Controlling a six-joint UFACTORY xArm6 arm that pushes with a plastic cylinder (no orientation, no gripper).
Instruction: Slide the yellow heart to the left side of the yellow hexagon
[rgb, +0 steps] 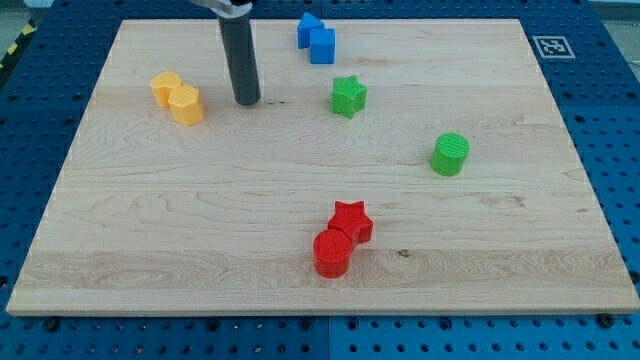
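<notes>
The rod (240, 55) was cut off by the view's top edge. The two yellow blocks (177, 96) touched; heart and hexagon could be told apart.

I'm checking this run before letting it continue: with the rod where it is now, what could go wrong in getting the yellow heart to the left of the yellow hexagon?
The two yellow blocks touch, so a push may drag both along. My tip stands to their right; pushing from there could drive them toward the board's left edge, which is near.
</notes>
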